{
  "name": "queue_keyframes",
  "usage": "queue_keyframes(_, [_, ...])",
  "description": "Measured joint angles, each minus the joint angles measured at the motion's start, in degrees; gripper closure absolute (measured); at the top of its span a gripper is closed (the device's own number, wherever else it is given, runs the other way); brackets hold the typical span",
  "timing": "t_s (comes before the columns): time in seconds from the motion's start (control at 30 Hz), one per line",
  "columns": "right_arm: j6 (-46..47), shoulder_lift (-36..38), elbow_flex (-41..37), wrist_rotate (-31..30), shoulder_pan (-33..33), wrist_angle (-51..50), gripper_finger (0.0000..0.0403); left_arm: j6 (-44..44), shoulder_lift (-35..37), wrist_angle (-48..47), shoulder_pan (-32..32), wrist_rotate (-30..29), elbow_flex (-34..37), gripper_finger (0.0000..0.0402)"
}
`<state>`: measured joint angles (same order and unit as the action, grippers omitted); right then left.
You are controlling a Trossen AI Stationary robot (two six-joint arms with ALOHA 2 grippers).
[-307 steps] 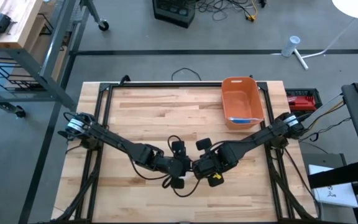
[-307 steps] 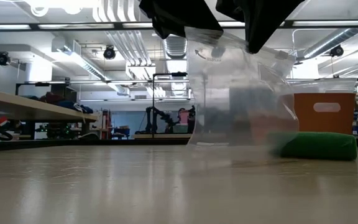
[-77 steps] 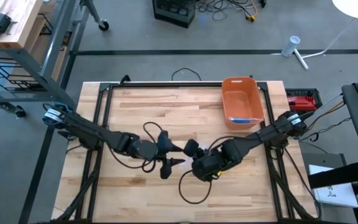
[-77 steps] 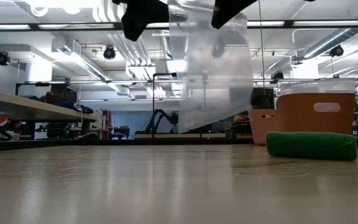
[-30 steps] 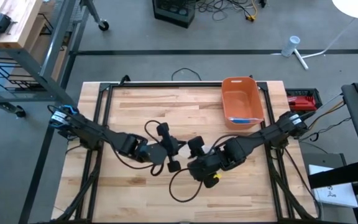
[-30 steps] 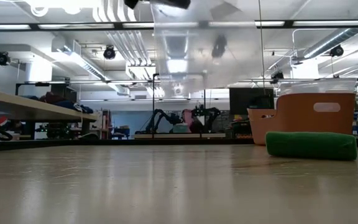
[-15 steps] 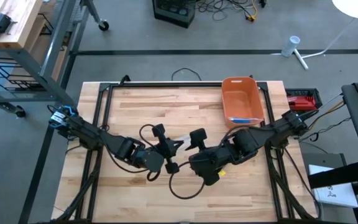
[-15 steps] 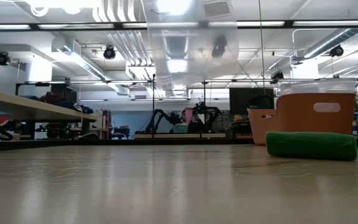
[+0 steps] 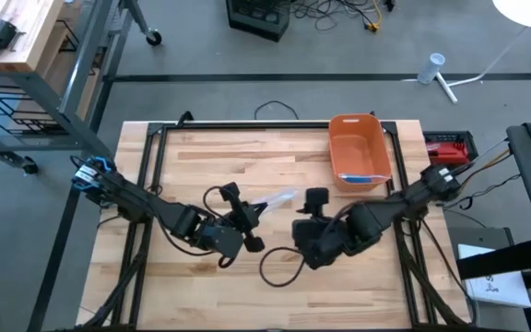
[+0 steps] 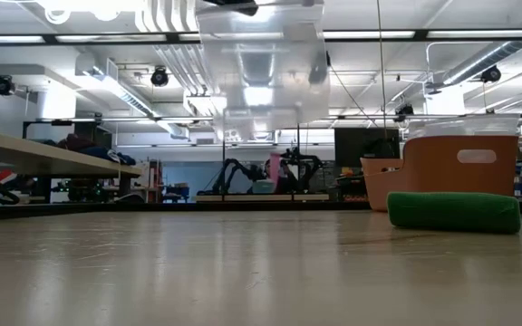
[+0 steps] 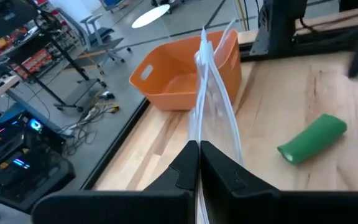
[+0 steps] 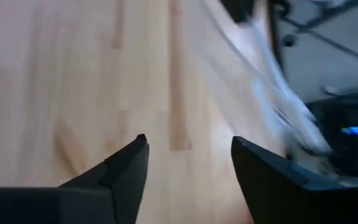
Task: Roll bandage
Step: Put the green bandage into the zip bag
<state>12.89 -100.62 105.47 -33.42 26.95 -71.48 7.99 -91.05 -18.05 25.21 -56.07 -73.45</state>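
The left gripper (image 9: 250, 217) is above the middle of the wooden table (image 9: 201, 152), and its fingers (image 11: 179, 171) are pressed together on the edge of a clear plastic bag (image 9: 273, 200). The bag hangs free in the air, well above the table surface in the low view (image 10: 259, 68) (nothing is visible inside it). The right gripper (image 9: 313, 205) is near the bag, on its right side, with its jaws spread wide and nothing between them; in the right wrist view only bare wood is seen between its fingers (image 12: 120, 171).

The green rolled bandage (image 10: 454, 212) lies on the table, apart from both grippers, just in front of the orange bin (image 9: 358, 148). The left wrist view shows the bandage (image 11: 312, 137) lying flat on the wood, beside the bag.
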Motion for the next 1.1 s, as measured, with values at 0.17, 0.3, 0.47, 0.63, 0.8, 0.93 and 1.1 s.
queue_keyframes(0.17, [5.5, 6.1, -9.3, -9.0, 3.6, 2.1, 0.0205, -6.1, -0.1, -0.1, 0.3, 1.3, 1.3, 0.0401])
queue_keyframes(0.3, [4.1, 12.4, -15.2, -11.5, 5.6, 8.8, 0.0220, -12.3, -0.1, 0.0, 1.0, 5.0, 2.2, 0.0401])
queue_keyframes(0.47, [-2.4, 17.5, -22.0, -6.7, 6.2, 21.1, 0.0239, -20.0, -0.1, 3.0, 1.7, 10.7, 2.2, 0.0401])
queue_keyframes(0.63, [-5.4, 18.2, -24.0, -0.6, 6.1, 26.5, 0.0262, -21.2, -0.1, 3.6, 1.8, 11.1, 0.8, 0.0401])
queue_keyframes(0.8, [-5.8, 16.9, -24.2, -0.9, 6.1, 26.4, 0.0291, -21.3, -0.1, 3.9, 1.8, 13.8, 0.2, 0.0401])
queue_keyframes(0.93, [-7.5, 15.7, -24.2, -1.2, 5.9, 26.4, 0.0314, -21.3, -0.1, 4.0, 2.0, 14.8, 0.1, 0.0401])
queue_keyframes(1.1, [-8.0, 15.2, -24.2, -1.1, 5.7, 26.0, 0.0346, -21.3, -0.1, 4.1, 2.3, 14.8, 0.1, 0.0401])
